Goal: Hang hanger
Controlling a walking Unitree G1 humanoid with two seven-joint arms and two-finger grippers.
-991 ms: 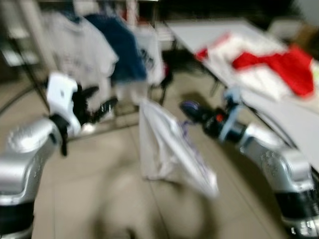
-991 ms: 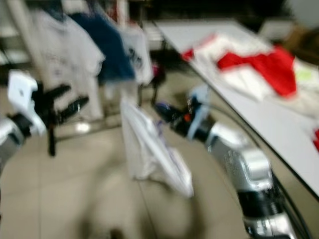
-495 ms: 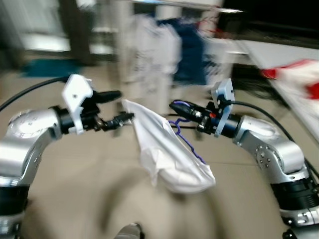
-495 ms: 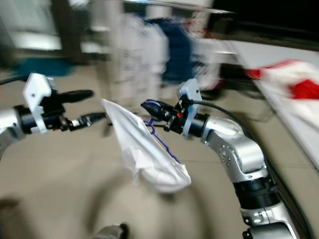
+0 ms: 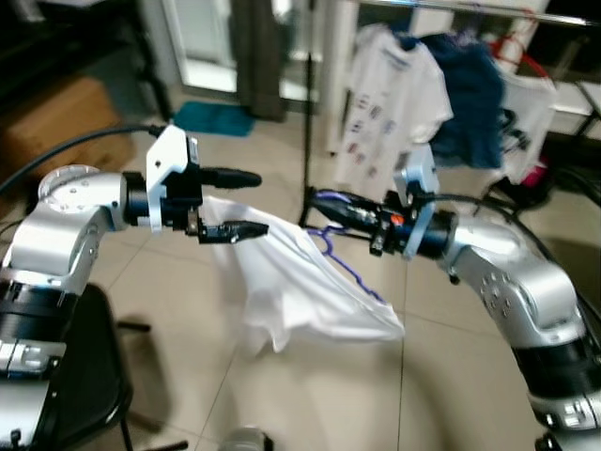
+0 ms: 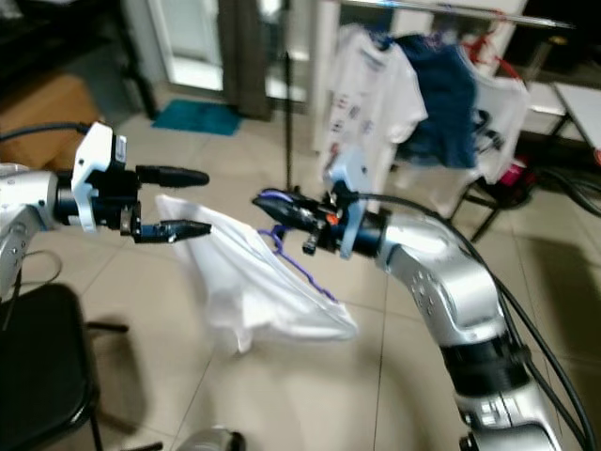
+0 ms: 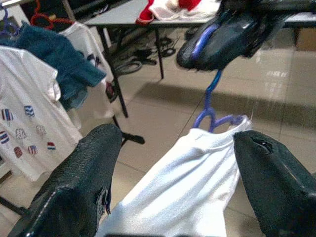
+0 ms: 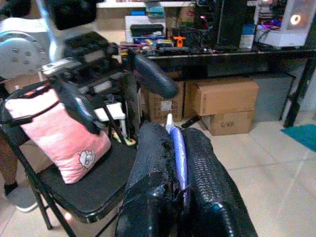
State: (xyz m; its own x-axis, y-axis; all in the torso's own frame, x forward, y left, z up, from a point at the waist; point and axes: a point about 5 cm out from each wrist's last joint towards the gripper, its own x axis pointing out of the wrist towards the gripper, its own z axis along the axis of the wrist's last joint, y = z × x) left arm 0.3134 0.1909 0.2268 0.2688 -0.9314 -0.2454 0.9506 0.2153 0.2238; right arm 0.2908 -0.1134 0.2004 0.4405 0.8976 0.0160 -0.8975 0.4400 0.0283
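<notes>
Right end effector (image 5: 324,198) is clamping the purple hanger (image 5: 343,256) hook, white shirt (image 5: 300,291) dangling below, left end effector (image 5: 246,203) gaping open at its shoulder, clothes rail (image 5: 470,7) waiting ahead, beyond.

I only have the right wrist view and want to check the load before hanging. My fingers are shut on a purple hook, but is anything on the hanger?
Observer: Yes, a white shirt hangs on the purple hanger, draping below the right gripper.
Operator: Is the left gripper gripping the shirt?
Observer: No, the left gripper is open, with the shirt's top edge at its lower finger.
Operator: Where is the rail?
Observer: The rail is ahead beyond the shirt, above gripper height, with a white T-shirt and a blue garment on it.
</notes>
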